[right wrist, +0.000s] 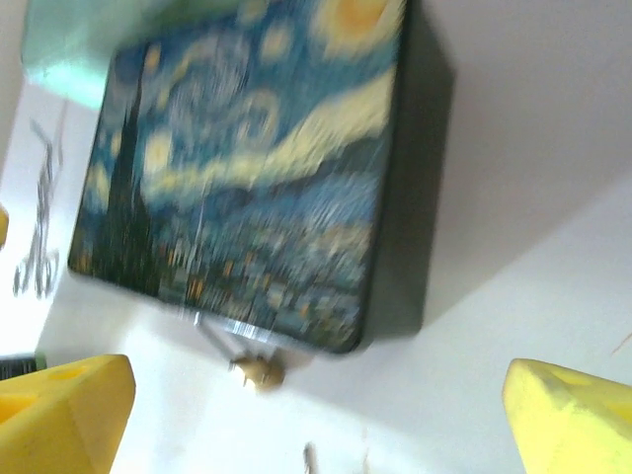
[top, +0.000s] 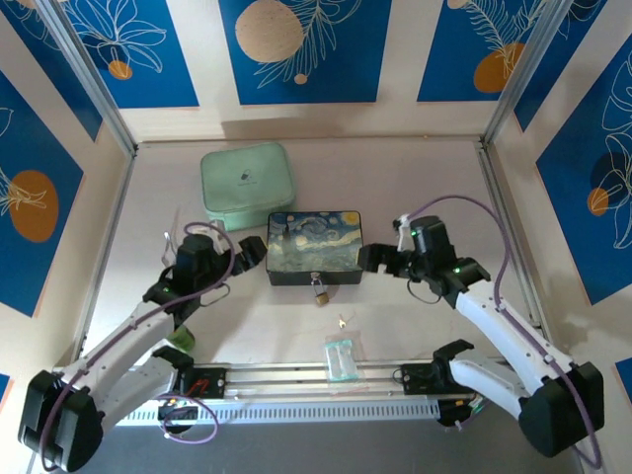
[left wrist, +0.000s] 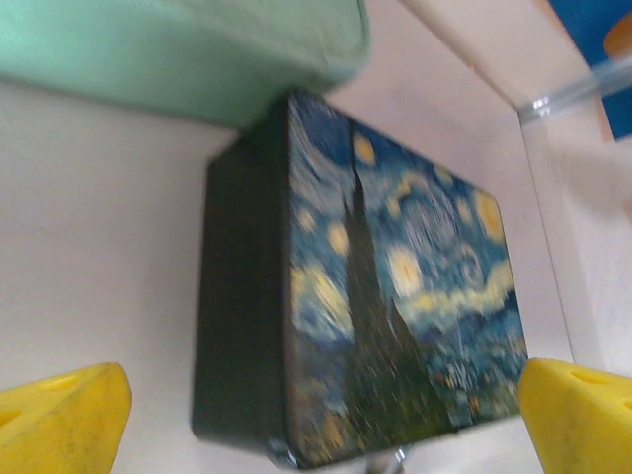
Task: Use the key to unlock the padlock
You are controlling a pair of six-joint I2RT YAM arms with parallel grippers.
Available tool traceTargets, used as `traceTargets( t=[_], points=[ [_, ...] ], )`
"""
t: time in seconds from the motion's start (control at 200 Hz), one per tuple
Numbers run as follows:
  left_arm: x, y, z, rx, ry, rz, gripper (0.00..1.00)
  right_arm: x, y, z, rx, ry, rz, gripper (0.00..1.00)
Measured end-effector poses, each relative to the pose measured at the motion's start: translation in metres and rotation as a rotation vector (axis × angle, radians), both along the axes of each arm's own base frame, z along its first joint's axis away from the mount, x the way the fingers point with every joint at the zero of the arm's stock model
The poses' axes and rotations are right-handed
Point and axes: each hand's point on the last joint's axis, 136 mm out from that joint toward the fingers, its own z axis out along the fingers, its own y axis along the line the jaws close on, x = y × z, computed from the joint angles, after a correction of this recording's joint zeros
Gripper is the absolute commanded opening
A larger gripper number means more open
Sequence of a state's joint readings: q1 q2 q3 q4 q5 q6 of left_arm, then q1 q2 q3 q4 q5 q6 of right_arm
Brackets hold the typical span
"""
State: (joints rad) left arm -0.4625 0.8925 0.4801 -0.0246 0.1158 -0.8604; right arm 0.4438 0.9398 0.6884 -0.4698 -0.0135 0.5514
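1. Padlock point(top: 319, 290) hangs at the front of the box point(top: 314, 247); key point(top: 342, 321) lies loose near it.
2. Left gripper point(left wrist: 321, 415) and right gripper point(right wrist: 316, 410), both spread, flank the box, likely to steady it.

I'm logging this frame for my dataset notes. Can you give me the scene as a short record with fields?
painted box: mid-table, just in front of the mint green case
padlock: at the box's near side
key: loose on the table, nearer the arms than the padlock
clear packet: nearer still, beside the key
left claw: open, at the box's left end, empty
right claw: open, at the box's right end, empty
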Motion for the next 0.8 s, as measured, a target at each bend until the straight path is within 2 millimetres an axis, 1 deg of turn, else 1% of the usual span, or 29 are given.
traceTargets(
  t=[0.115, 0.2, 0.25, 0.325, 0.41, 0.51, 0.615, 0.715, 0.8],
  points=[
    [-0.018, -0.023, -0.004, -0.009, 0.032, -0.05, 1.0, -0.032, 0.022, -0.019, -0.08, 0.076, 0.077, 0.84],
    [-0.029, -0.038, -0.004, -0.013, 0.039, -0.084, 1.0, -0.049, 0.031, -0.031, -0.124, 0.118, 0.101, 0.75],
    [-0.037, -0.047, -0.005, -0.014, 0.044, -0.104, 1.0, -0.058, 0.036, -0.037, -0.142, 0.137, 0.108, 0.72],
    [-0.043, -0.054, -0.007, -0.01, 0.048, -0.117, 1.0, -0.068, 0.041, -0.049, -0.168, 0.167, 0.11, 0.69],
    [-0.047, -0.058, -0.009, -0.011, 0.058, -0.116, 1.0, -0.08, 0.044, -0.066, -0.206, 0.211, 0.113, 0.67],
    [-0.049, -0.063, -0.012, -0.01, 0.067, -0.113, 1.0, -0.089, 0.047, -0.082, -0.255, 0.251, 0.108, 0.61],
    [-0.055, -0.072, -0.018, -0.001, 0.082, -0.129, 1.0, -0.094, 0.053, -0.094, -0.287, 0.272, 0.106, 0.6],
    [-0.059, -0.08, -0.024, 0.007, 0.092, -0.147, 1.0, -0.099, 0.059, -0.105, -0.312, 0.286, 0.112, 0.55],
    [-0.058, -0.082, -0.027, -0.003, 0.091, -0.142, 1.0, -0.102, 0.064, -0.113, -0.33, 0.291, 0.117, 0.5]
  ],
)
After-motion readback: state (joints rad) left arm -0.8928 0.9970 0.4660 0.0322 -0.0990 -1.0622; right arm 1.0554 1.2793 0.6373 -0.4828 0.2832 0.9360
